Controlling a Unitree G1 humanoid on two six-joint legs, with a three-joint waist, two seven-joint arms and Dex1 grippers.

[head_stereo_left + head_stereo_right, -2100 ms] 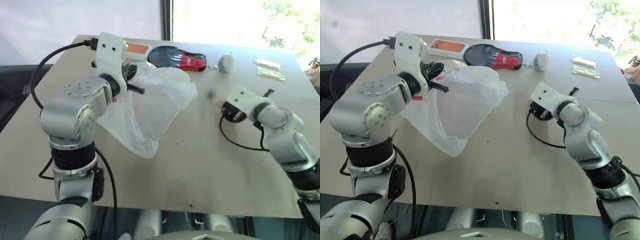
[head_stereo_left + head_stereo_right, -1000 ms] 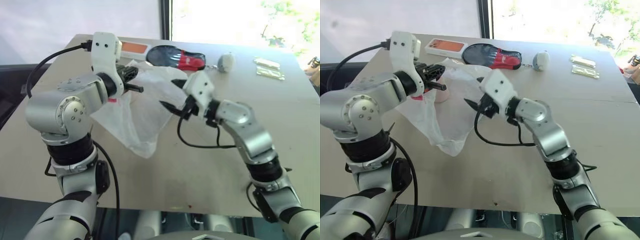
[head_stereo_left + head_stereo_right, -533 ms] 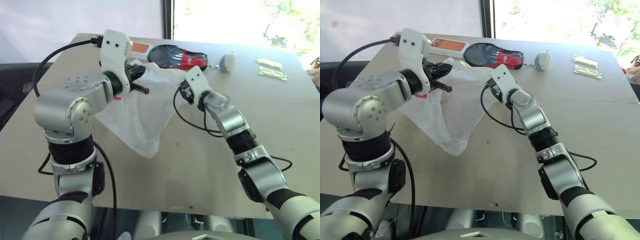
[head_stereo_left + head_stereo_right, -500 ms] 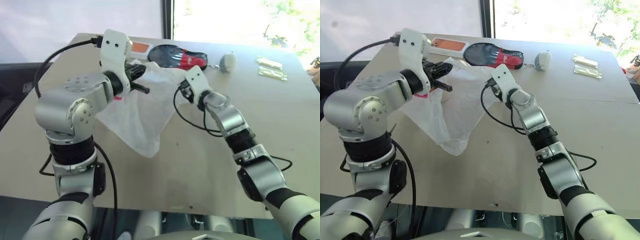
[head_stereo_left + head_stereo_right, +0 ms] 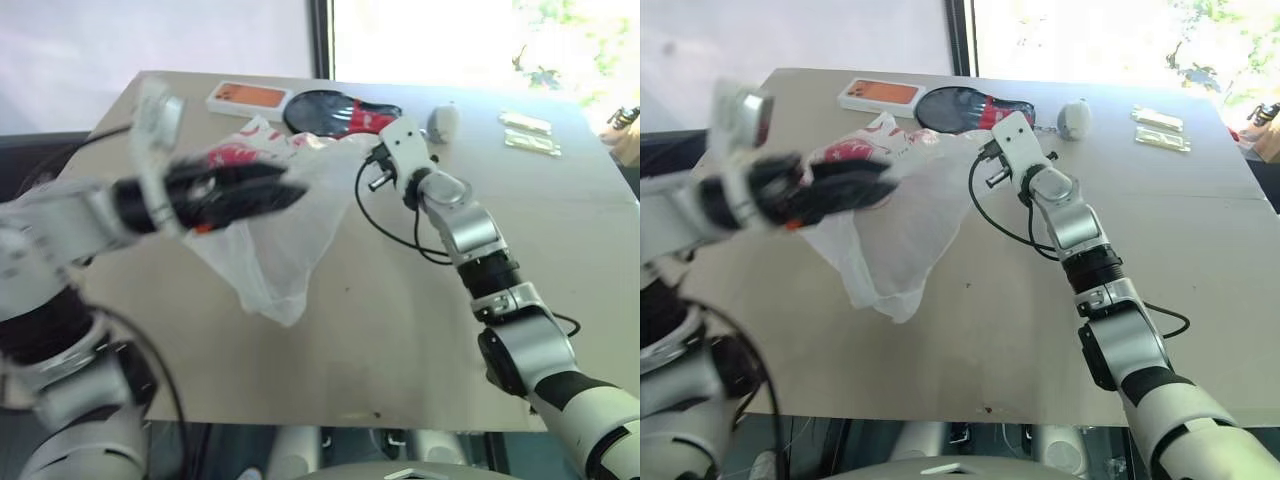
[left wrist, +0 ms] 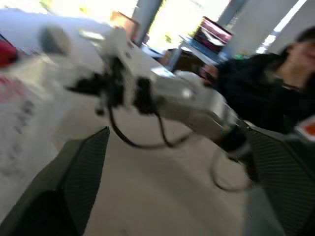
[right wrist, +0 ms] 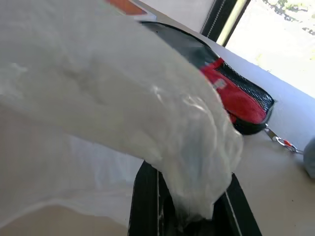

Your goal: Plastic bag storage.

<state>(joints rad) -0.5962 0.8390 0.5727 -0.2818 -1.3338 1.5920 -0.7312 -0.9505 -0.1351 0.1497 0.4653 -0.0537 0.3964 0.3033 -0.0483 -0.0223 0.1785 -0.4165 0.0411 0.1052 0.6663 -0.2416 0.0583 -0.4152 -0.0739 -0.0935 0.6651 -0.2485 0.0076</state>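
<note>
Left end effector (image 5: 285,190) released plastic bag (image 5: 285,235), withdrew

The right gripper (image 7: 189,216) pinches a fold of the plastic bag (image 7: 113,98); a black-and-red pouch (image 7: 231,93) lies on the table (image 7: 275,182) beyond.

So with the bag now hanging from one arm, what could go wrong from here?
1. The right gripper is shut on only a small bunch of the plastic bag; the thin film could slip out or tear.
2. The left gripper, fingers wide open, sits close to the bag and could snag it.
3. The drooping bag hangs near the black and red pouch and could drag it.
</note>
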